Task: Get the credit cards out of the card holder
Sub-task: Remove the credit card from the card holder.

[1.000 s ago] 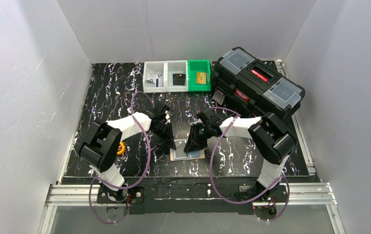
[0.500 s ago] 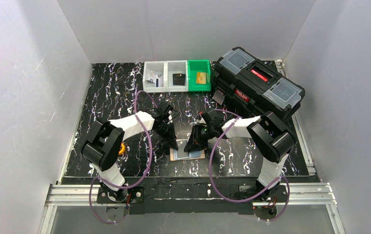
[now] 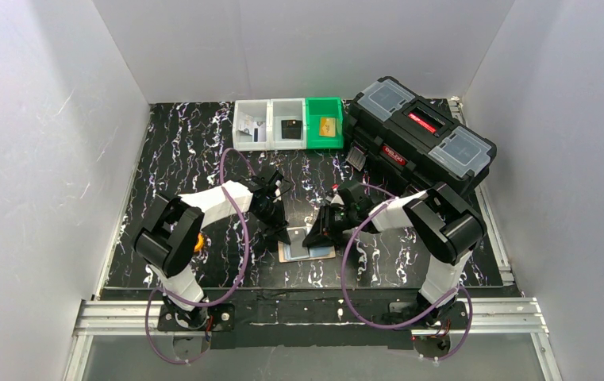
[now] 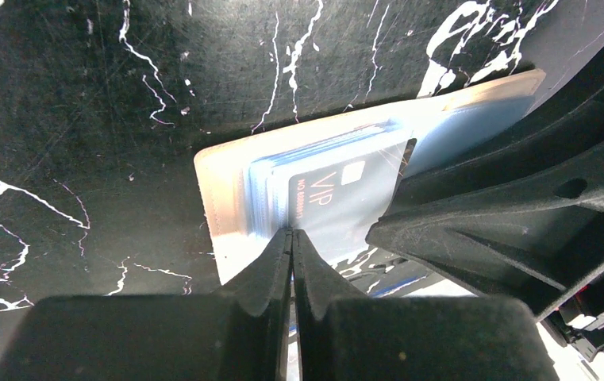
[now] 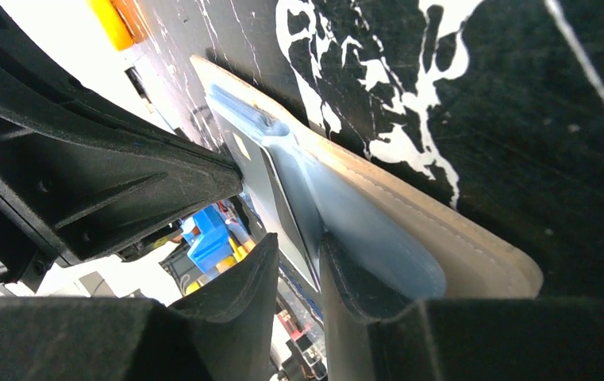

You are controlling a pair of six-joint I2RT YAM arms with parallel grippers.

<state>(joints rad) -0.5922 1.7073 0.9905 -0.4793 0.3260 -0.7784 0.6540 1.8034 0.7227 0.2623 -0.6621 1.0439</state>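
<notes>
The card holder point(image 4: 221, 190) lies open just ahead of the left gripper point(image 4: 292, 235), whose fingers are pressed together at the VIP credit card point(image 4: 326, 198); with the right gripper point(image 5: 298, 242) part open around the card's edge, we should slide the card out flat, slowly

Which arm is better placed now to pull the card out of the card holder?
Right, probably. The left gripper is shut, with its tips at the edge of the card. The right gripper is part open around the edge of the card, so it seems ready to grip it.
</notes>
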